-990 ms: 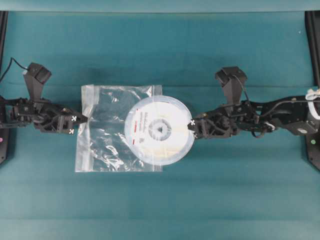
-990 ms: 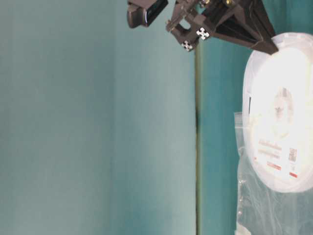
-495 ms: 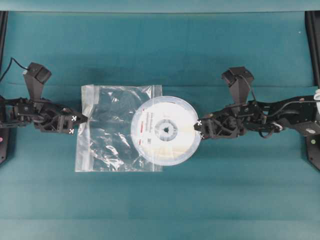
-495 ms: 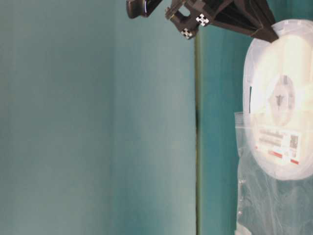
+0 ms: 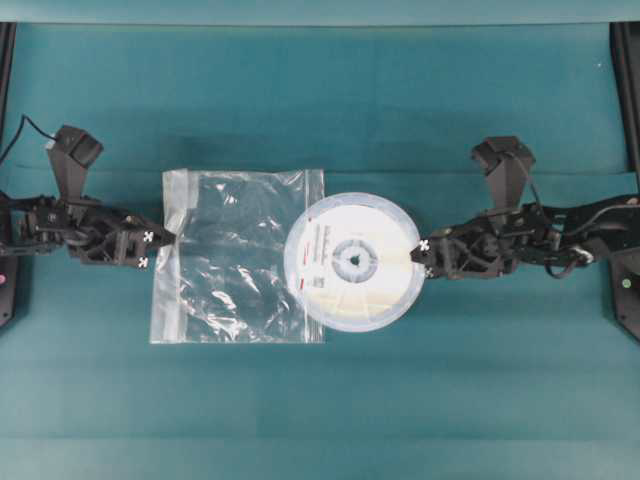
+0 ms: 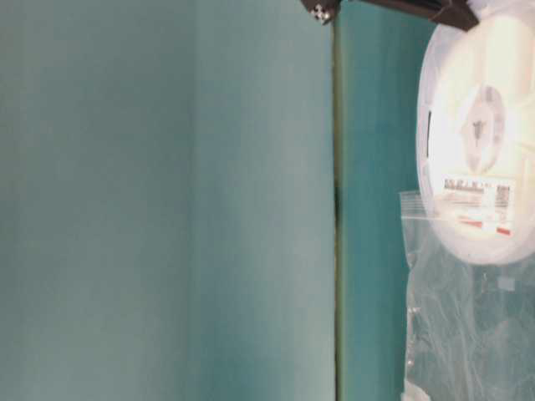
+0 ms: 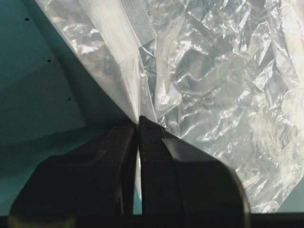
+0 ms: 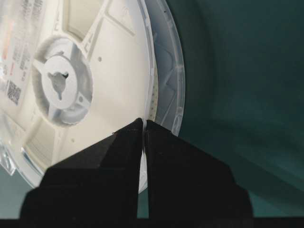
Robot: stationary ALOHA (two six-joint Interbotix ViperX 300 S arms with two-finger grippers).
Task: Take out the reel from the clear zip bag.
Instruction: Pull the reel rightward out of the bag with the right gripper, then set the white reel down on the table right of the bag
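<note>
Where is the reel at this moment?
In the overhead view the reel is right of centre, mostly out of the bag, only its left edge over the bag's open side; the right end effector grips its right rim.

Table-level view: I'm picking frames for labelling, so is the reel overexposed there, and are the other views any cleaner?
Table-level: reel glares, face washed out, label still visible. Overhead: evenly lit, reel and clear zip bag crisp. Left wrist: bag sparkles with highlights. Right wrist: right gripper dark, nearly silhouetted.

One reel (image 5: 352, 262), one clear zip bag (image 5: 236, 256), two arms.
</note>
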